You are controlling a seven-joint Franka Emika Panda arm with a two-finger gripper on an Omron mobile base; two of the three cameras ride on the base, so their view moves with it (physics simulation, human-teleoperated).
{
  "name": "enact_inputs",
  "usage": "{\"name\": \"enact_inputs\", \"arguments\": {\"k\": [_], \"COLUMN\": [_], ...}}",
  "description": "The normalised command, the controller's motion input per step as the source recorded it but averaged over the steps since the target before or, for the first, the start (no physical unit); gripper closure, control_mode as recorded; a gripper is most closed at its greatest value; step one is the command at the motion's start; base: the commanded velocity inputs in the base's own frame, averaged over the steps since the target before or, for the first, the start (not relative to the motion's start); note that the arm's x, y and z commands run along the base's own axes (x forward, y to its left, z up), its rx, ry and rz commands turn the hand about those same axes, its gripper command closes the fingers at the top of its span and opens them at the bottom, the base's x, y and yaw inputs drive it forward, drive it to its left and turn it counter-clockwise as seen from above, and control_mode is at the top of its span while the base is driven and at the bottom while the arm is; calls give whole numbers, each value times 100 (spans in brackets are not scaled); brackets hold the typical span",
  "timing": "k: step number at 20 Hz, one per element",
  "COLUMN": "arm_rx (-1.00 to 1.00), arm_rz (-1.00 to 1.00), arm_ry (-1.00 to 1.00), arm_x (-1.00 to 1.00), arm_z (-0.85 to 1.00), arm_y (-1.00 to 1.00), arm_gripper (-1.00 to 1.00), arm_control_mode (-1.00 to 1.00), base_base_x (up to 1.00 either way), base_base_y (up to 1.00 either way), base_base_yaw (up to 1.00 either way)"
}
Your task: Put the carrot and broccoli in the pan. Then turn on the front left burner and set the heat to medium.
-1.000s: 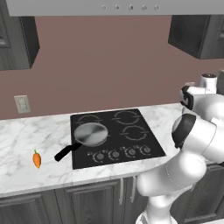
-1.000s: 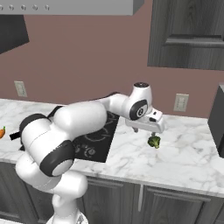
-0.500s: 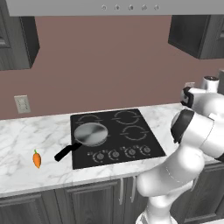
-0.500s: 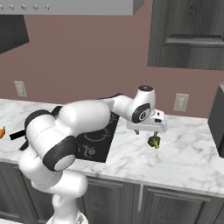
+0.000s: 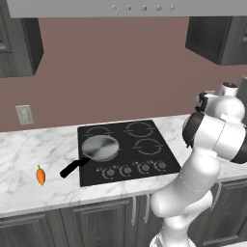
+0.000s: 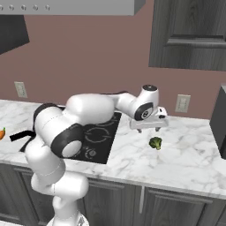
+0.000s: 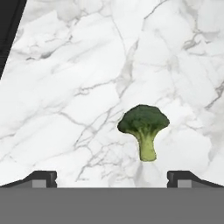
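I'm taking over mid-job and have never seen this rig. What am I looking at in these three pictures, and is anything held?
A white robot arm with a two-finger gripper stands at a kitchen counter. Two pictures come from cameras behind it, left and right; the third looks down from its hand. On the cooktop sits the pan, empty. The carrot lies on the counter to the cooktop's left. The broccoli lies on the counter to its right, below the open gripper. Nothing is held.

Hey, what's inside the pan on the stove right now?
Nothing that shows: the pan on the cooktop looks bare in the left base view. The carrot lies on the counter to its left, the broccoli on the counter to the right, under the open gripper.
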Motion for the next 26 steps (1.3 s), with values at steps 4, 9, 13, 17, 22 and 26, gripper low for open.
{"name": "enact_inputs", "arguments": {"k": [4,9,13,17,22,26], "arm_rx": [0,0,2,1,0,0], "arm_rz": [1,0,-3,-5,-8,-6], "arm_ry": [1,3,4,2,1,0], "arm_x": [18,4,0,5,24,20], "arm_z": [-21,-31,-29,-25,-23,0], "arm_y": [-15,-12,0,0,-7,-8], "arm_gripper": [-100,-100,-100,-100,-100,-100], "arm_control_mode": [-100,-100,-100,-100,-100,-100], "base_base_x": [0,0,0,0,0,0], "base_base_y": [0,0,0,0,0,0], "base_base_yaw": [0,0,0,0,0,0]}}
